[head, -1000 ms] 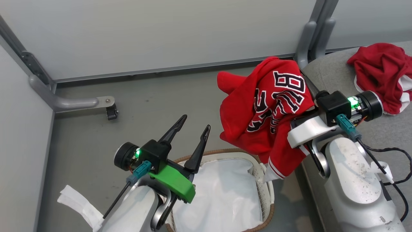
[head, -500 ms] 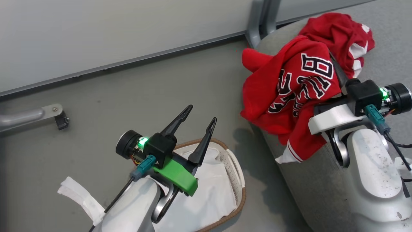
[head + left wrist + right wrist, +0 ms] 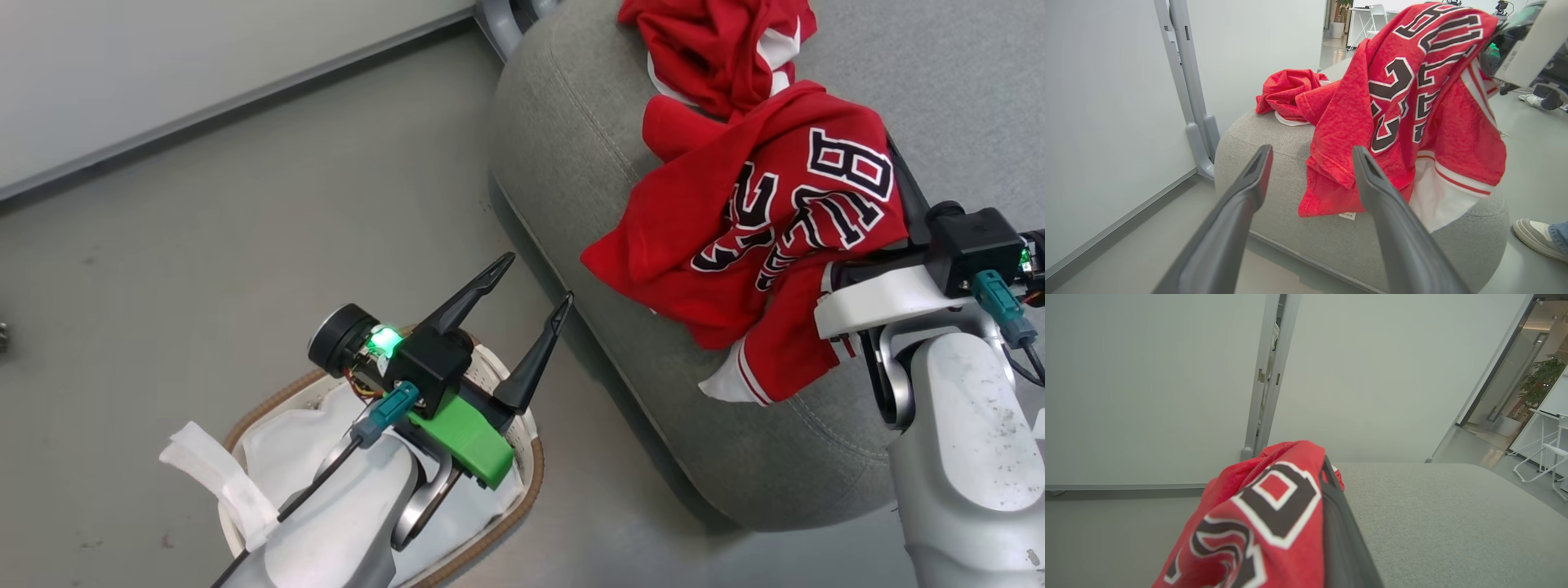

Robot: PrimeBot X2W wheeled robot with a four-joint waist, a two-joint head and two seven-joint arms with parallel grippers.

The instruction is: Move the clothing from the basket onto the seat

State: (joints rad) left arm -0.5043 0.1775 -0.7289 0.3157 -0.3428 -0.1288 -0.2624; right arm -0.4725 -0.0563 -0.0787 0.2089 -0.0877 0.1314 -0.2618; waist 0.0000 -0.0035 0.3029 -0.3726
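My right gripper is shut on the clothing, a red jersey with dark white-outlined lettering. The jersey hangs over the front part of the seat, a large light-grey cushion, and drapes over one finger. A second crumpled red garment lies further back on the seat. My left gripper stands open and holds nothing, above the basket, which shows its brown rim and white liner. The left wrist view shows its fingers pointing at the jersey and the seat.
Grey floor runs between the basket and a white partition wall with a grey metal post. A person's shoe stands on the floor beside the seat. A doorway opens beyond the seat.
The head camera has swung towards the seat. My right gripper has carried the jersey from beside the seat's edge to above the cushion. The left gripper stays open over the basket.
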